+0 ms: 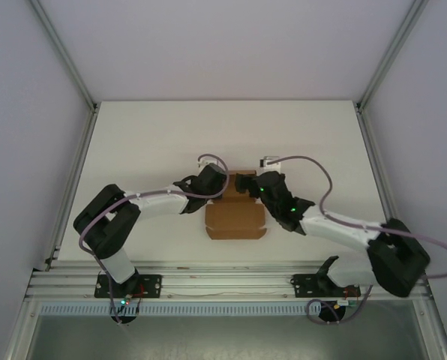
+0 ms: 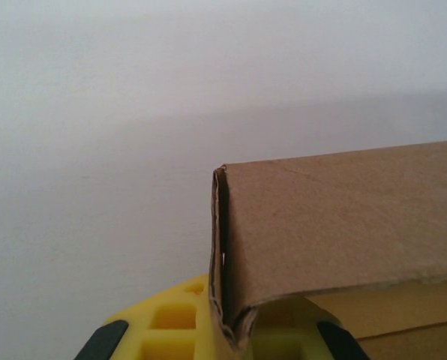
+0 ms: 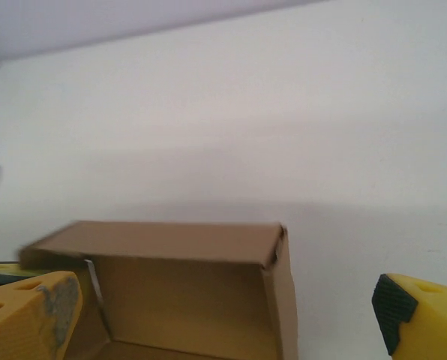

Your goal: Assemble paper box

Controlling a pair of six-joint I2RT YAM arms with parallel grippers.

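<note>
A small paper box (image 1: 235, 217) of plain brown kraft cardboard sits partly folded near the middle of the white surface (image 1: 148, 150), between two robot arms that reach in from either side. From above, its broad flat panel lies toward the arm bases, the near corners rounded. A smaller raised section stands at the far edge, flanked by the two tools.

The left tool (image 1: 225, 186) is clamped narrow on the paper box. In its wrist view, a folded cardboard wall (image 2: 343, 225) rises from between the yellow fingers (image 2: 171, 322). The wall's vertical edge is doubled over and slightly ragged at the bottom, and a paler panel shows at lower right.

The right tool (image 1: 259, 187) stands wide and grips nothing. Its yellow fingers (image 3: 28, 319), one black-tipped, sit far apart at the lower corners of its wrist view. Between and beyond them the paper box shows as an open tray. Its back wall (image 3: 186, 285) is upright, a side wall (image 3: 282, 300) stands at the right, and a flap (image 3: 163, 240) is folded along the top edge. That view is slightly blurred.
</note>
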